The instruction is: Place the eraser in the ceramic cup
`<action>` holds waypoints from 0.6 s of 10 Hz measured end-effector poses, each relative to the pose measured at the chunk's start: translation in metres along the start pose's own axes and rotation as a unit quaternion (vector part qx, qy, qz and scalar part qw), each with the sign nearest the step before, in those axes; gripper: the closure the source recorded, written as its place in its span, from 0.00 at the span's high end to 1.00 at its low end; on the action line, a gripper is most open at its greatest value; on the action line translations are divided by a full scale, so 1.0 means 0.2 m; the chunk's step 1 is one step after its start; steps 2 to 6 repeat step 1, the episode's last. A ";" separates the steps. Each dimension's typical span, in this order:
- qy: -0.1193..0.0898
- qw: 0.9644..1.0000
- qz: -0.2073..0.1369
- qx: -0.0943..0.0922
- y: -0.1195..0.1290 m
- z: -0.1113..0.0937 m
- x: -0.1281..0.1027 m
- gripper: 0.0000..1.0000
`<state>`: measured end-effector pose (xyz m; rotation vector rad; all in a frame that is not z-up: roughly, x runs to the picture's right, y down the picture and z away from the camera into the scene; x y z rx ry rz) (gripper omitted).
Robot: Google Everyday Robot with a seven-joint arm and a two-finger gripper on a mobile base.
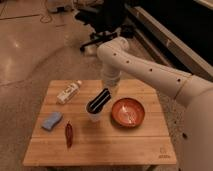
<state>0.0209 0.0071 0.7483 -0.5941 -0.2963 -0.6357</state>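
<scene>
The black eraser with its pale stripe is tilted, its lower end in the mouth of the whitish ceramic cup at the middle of the wooden table. My gripper hangs from the white arm straight above the table's middle. It is open at the eraser's upper right end. The cup's inside is hidden by the eraser.
A red-orange bowl stands just right of the cup. A white bottle lies at the back left. A blue sponge and a small red object lie at the front left. A dark office chair stands behind the table.
</scene>
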 end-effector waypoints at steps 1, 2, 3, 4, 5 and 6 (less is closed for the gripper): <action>0.003 1.000 0.001 -0.006 -0.02 -0.02 0.01 0.61; 0.003 1.000 0.001 -0.006 -0.02 -0.02 0.01 0.61; 0.003 1.000 0.001 -0.006 -0.02 -0.02 0.01 0.61; 0.003 1.000 0.001 -0.006 -0.02 -0.02 0.01 0.61; 0.003 1.000 0.001 -0.006 -0.02 -0.02 0.01 0.61; 0.003 1.000 0.001 -0.006 -0.02 -0.02 0.01 0.61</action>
